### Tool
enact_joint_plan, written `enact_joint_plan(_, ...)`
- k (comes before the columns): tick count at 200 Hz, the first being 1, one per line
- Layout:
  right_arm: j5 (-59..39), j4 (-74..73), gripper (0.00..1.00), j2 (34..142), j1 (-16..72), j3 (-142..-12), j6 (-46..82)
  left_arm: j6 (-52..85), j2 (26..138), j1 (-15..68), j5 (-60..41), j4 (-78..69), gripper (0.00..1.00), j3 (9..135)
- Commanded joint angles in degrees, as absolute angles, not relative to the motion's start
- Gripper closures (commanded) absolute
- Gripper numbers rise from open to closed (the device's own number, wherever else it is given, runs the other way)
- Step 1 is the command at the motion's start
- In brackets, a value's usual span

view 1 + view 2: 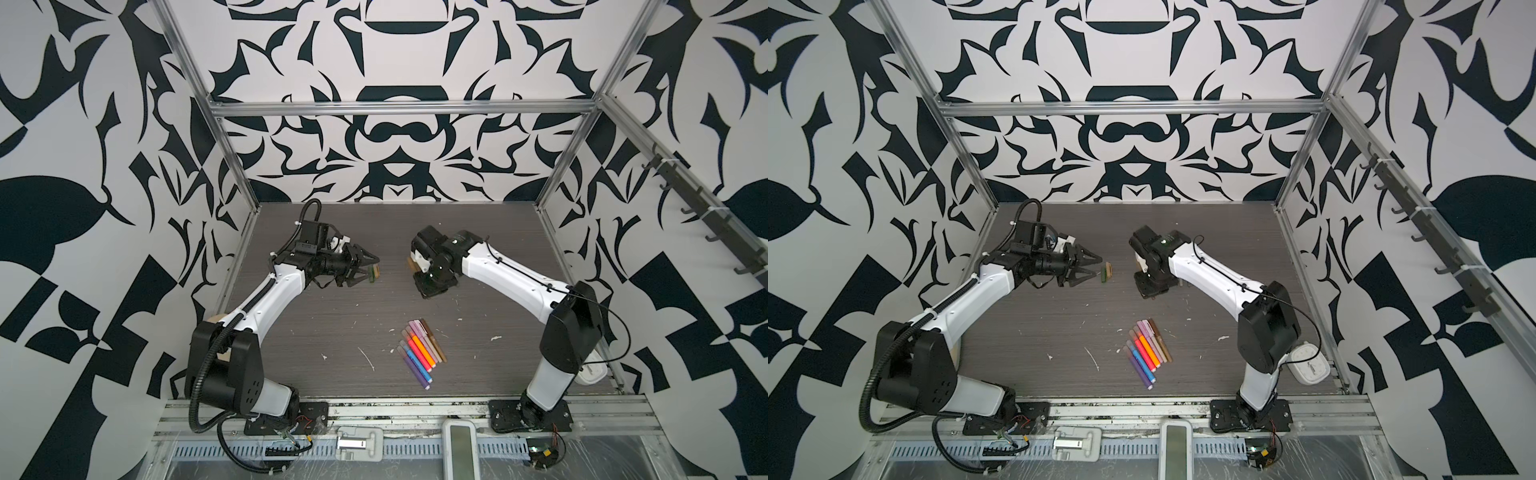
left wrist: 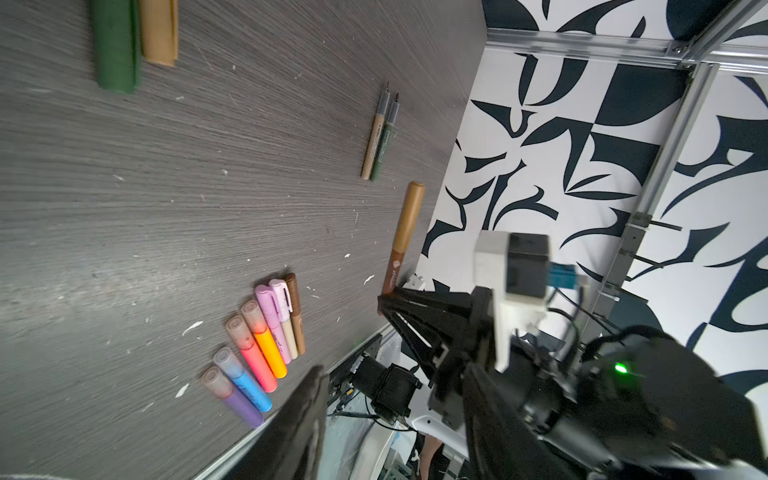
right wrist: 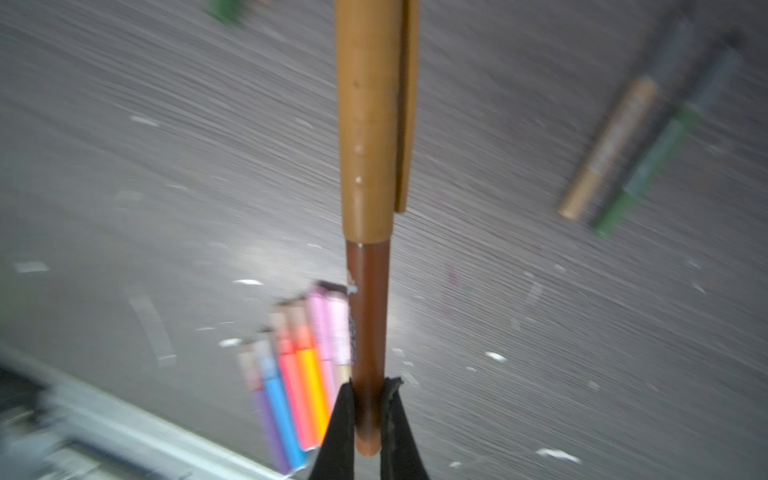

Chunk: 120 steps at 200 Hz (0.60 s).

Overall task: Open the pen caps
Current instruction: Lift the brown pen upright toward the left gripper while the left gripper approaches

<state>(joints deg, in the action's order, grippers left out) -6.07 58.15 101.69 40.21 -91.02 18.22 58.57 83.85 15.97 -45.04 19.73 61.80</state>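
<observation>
Right now the tan cap (image 3: pixel 365 124) sits on the brown pen (image 3: pixel 368 324), not yet pulled. The pen hangs in the air over the table (image 1: pixel 311 332), at about twelve o'clock from its middle. The right claw (image 3: pixel 368 399) is pinching the very tail of that pen, so the capped end sticks far out.

At nine o'clock from it the left claw (image 1: pixel 1096 267) stands spread and empty, just beside two loose caps (image 2: pixel 116 45), green and tan, lying at about ten o'clock. Two bare pens (image 2: pixel 380 137) lie together on the table, and a row of capped pens (image 1: pixel 419 349) waits at six o'clock.

The job now, I judge, is for the left claw to take the tan cap. It should close across the round barrel, clear of the clip. Then it should pull straight along the pen's line, since a tail grip would likely let the pen swing under any sideways tug.
</observation>
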Motion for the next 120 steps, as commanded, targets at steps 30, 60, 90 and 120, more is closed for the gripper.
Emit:
enact_joint_plan(30,-27.5,59.5,1.00,106.6,40.3,-103.9,22.9,58.7,87.5,15.7,-46.9,19.3,0.45,66.2)
enact_joint_plan(60,-30.5,59.8,1.00,107.2,40.7,-106.1,24.0,57.1,88.5,15.7,-45.7,20.9,0.46,67.5)
enact_joint_plan(90,-30.2,63.2,1.00,108.5,42.2,-109.0,21.6,52.9,89.8,15.7,-43.7,26.1,0.46,70.1)
enact_joint_plan(120,-29.2,64.7,1.00,109.2,43.4,-110.9,21.6,46.5,91.3,15.8,-40.0,34.3,0.47,74.7)
